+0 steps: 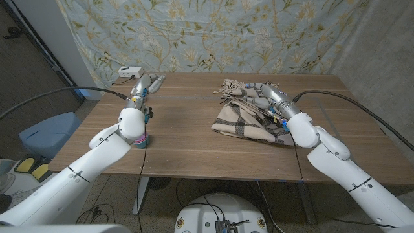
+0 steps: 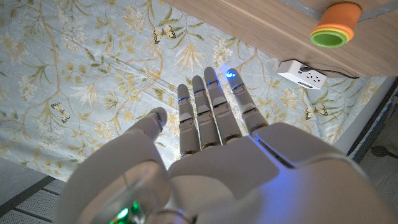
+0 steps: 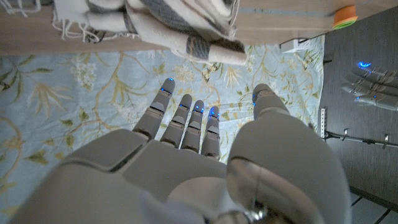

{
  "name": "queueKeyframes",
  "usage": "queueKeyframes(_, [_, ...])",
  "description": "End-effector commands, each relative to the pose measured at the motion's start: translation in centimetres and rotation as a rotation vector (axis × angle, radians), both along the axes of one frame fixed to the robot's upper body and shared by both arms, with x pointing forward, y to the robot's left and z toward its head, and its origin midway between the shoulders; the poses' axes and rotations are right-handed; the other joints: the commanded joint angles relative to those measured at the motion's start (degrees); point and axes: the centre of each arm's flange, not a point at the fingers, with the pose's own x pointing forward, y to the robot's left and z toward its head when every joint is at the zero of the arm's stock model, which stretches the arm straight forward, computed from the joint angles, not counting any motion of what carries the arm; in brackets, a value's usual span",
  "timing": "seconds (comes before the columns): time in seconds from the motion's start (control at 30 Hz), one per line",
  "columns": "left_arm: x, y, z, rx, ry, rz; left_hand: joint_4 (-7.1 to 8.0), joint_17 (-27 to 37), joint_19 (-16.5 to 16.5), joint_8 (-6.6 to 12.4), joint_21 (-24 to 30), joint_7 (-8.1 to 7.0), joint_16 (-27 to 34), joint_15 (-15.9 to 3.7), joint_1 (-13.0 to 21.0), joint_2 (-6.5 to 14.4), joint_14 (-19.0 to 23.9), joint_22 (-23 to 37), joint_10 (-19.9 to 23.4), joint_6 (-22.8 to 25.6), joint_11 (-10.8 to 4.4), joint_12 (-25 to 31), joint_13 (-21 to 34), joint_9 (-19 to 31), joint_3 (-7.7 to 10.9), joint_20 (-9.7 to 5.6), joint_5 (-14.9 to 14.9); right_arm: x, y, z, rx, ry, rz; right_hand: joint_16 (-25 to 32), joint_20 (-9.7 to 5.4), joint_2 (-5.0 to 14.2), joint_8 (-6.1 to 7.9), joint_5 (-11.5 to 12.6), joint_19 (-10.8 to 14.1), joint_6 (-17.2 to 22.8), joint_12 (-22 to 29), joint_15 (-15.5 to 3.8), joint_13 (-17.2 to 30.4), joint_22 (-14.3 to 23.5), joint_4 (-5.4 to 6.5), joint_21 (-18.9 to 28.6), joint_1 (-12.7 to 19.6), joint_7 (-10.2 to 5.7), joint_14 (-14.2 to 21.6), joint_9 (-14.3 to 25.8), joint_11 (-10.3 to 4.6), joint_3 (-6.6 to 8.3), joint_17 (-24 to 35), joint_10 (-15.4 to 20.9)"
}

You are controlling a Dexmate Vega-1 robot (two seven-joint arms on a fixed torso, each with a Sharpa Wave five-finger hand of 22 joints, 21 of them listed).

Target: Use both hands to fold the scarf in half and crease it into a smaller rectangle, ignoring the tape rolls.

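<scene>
The scarf (image 1: 242, 120), beige with dark plaid lines, lies bunched on the right half of the wooden table (image 1: 181, 129), its fringe (image 1: 228, 87) toward the far side. My right hand (image 1: 268, 96) hovers over the scarf's far part with fingers stretched out and apart, holding nothing; in the right wrist view the scarf (image 3: 161, 25) lies on the table below the right hand. My left hand (image 1: 145, 87) is raised over the far left of the table, well away from the scarf. In the left wrist view this hand (image 2: 211, 143) has straight, empty fingers.
A stack of orange and green tape rolls (image 2: 336, 25) stands on the table well in front of a white box (image 1: 129, 71) at the far left edge. A floral cloth (image 1: 213, 32) hangs behind the table. Bare wood lies between the two hands.
</scene>
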Motion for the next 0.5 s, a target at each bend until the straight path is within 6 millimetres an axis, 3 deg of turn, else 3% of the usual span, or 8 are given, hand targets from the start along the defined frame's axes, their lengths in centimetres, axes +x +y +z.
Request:
queueKeyframes(0.03, [0.2, -0.6, 0.7, 0.022, -0.018, -0.042, 0.07, 0.1, 0.4, 0.12, 0.3, 0.33, 0.2, -0.03, 0.0, -0.4, 0.5, 0.1, 0.4, 0.4, 0.14, 0.3, 0.1, 0.2, 0.43, 0.06, 0.1, 0.5, 1.0, 2.8, 0.087, -0.260, -0.077, 0.5, -0.14, -0.75, -0.12, -0.3, 0.5, -0.1, -0.1, -1.16, 0.1, 0.2, -0.32, 0.1, 0.2, -0.15, 0.6, 0.1, -0.41, -0.08, 0.1, 0.1])
queueKeyframes(0.13, [0.1, -0.8, 1.0, 0.027, -0.027, -0.050, 0.05, 0.1, 0.4, 0.10, 0.3, 0.25, 0.3, -0.10, -0.1, -0.4, 0.6, 0.1, 0.4, 0.4, 0.07, 0.3, 0.2, 0.2, 0.47, 0.08, 0.1, 1.2, 1.7, 3.1, 0.057, -0.261, -0.087, 0.4, -0.15, -0.48, 0.29, -0.3, 0.6, 0.7, -0.1, -1.23, 0.2, 0.2, -0.73, 0.2, 0.9, -0.32, 0.7, 0.1, -0.60, 0.29, 0.2, 0.2])
queueKeyframes(0.33, [-0.2, -1.0, 1.3, 0.025, -0.045, -0.069, 0.10, 0.1, 0.3, 0.08, 0.3, 0.35, 0.3, -0.07, -0.3, -0.7, 0.7, 0.1, 0.4, 0.4, 0.22, 0.3, 0.2, 0.2, 0.35, 0.07, 0.1, 2.4, 2.6, 3.6, -0.056, -0.233, -0.156, -0.1, -0.71, 1.80, 1.05, -0.1, 1.0, 3.1, -0.7, -1.97, 0.2, 0.2, -3.31, 0.1, 5.6, -2.31, 0.2, 0.1, -2.00, 3.11, 0.5, -0.1])
queueKeyframes(0.5, [-0.4, -1.0, 1.5, 0.024, -0.052, -0.080, 0.27, 0.2, 0.3, -0.01, 0.3, 0.34, 0.4, 0.00, -0.7, -0.9, 0.7, 0.1, 0.3, 0.3, 0.18, 0.2, 0.2, 0.2, 0.11, 0.12, -0.1, 3.6, 2.9, 3.5, -0.131, -0.203, -0.190, -0.9, -0.99, 1.07, 0.55, -0.2, 0.7, 2.0, -1.6, -1.76, 0.2, 0.1, -4.36, -0.1, 7.4, -3.55, -1.1, 0.1, -2.18, 3.77, 0.4, -1.7])
